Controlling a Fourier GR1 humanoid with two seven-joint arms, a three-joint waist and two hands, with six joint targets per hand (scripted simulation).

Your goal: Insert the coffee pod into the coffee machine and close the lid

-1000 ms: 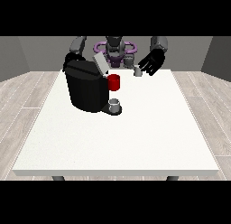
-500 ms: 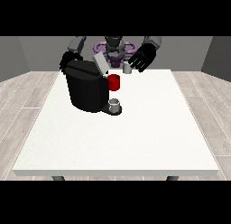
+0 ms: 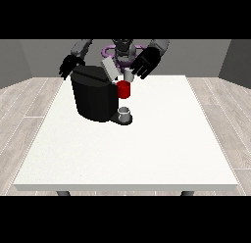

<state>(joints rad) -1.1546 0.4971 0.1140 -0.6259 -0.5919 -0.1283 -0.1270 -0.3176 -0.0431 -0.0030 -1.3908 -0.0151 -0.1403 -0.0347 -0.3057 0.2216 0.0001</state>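
Since half a second ago, the hand at the view's right (image 3: 145, 63) has lowered slightly, holding the small white coffee pod (image 3: 128, 75) with fingers curled around it, just above the coffee machine (image 3: 95, 93). That black machine, lid (image 3: 109, 68) raised, stands near the far left corner of the white bench (image 3: 162, 139). Wood-look flooring (image 3: 225, 114) surrounds the bench. The hand at the view's left (image 3: 69, 66) rests at the machine's far side, fingers loosely spread.
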